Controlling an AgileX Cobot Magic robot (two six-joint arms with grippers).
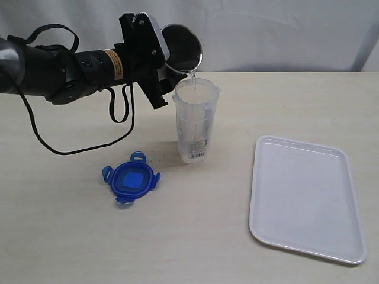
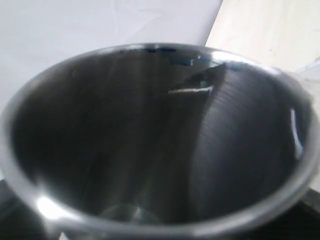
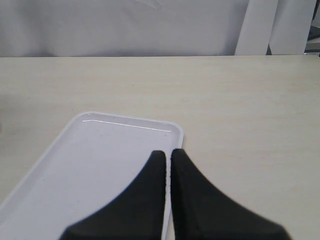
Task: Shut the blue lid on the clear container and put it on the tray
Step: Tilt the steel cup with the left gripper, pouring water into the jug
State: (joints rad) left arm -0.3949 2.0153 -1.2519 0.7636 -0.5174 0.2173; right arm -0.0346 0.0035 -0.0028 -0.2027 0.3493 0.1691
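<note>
Beige table (image 1: 71,236), clear container (image 1: 195,121) beside left claw (image 1: 164,59)

A pale wood-grain table (image 1: 59,236) carries a clear container (image 1: 194,127), standing upright near the middle. A blue lid (image 1: 131,177) lies flat near it, not touching. A white tray (image 1: 305,195) lies apart on the right. A black cable (image 1: 77,151) loops over the left part.

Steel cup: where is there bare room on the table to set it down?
Free: the strip of table between the clear container and the tray, and the wide stretch on the camera's side of the blue lid. Crowded: around the container, with the lid close by and the steel cup tilted over it.
</note>
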